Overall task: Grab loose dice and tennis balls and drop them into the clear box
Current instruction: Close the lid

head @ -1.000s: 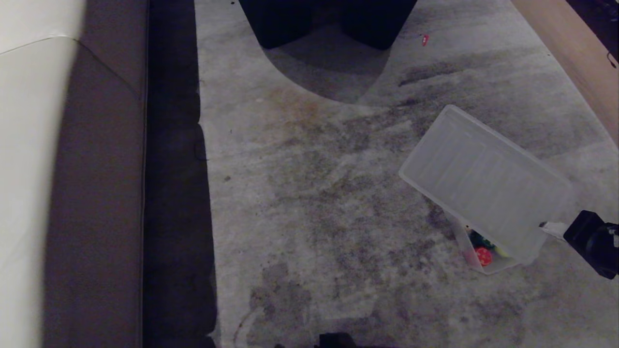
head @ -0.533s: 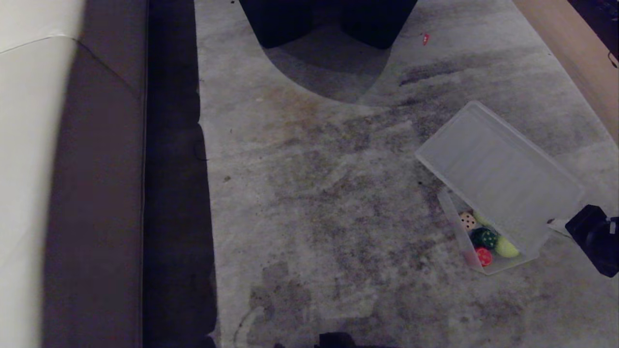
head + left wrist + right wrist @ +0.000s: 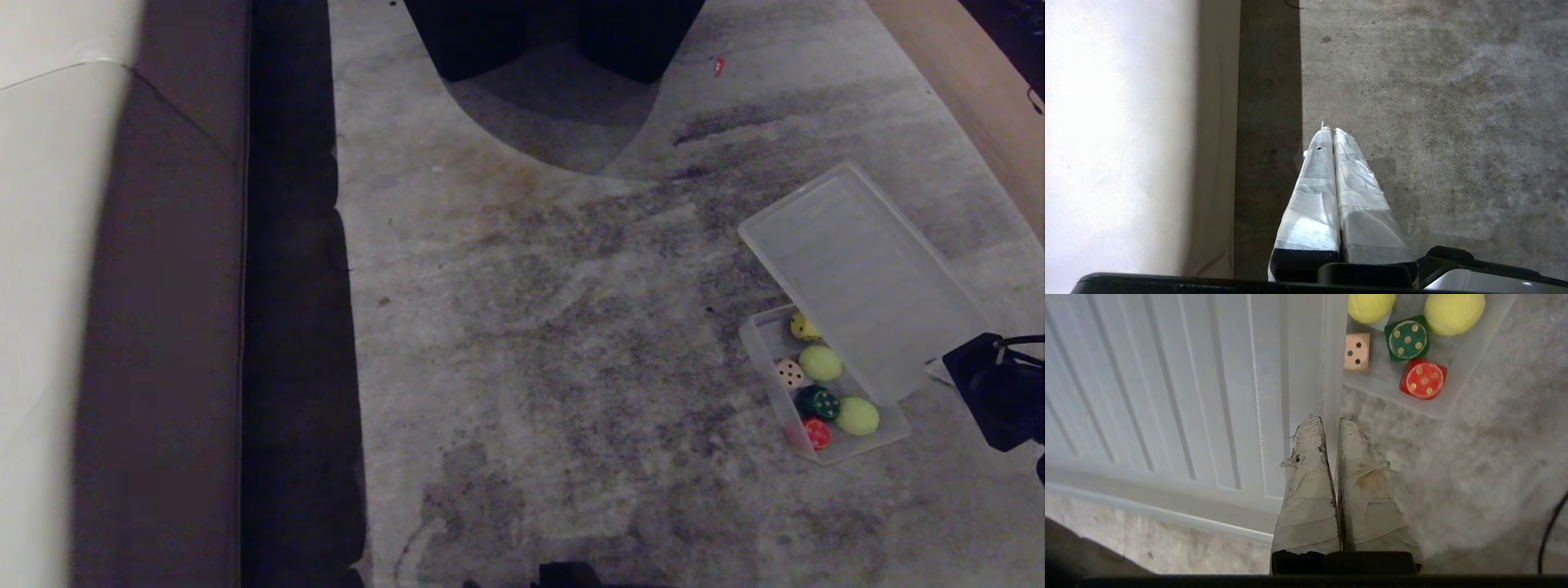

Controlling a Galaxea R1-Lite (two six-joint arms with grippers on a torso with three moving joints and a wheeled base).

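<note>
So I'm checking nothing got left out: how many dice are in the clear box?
4, all in the clear box: yellow die at the far end, partly under the lid; beige die; green die; red die nearest. The lid may hide more.

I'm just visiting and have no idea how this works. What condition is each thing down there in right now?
clear box: on the carpet, open, partly under the lid.
lid: tilted over the box, edge pinched by the right pincer.
dice: four, all inside the box.
tennis balls: two, inside the box.
right pincer: shut on the lid's edge.
left pincer: shut, empty, over bare carpet.
</note>
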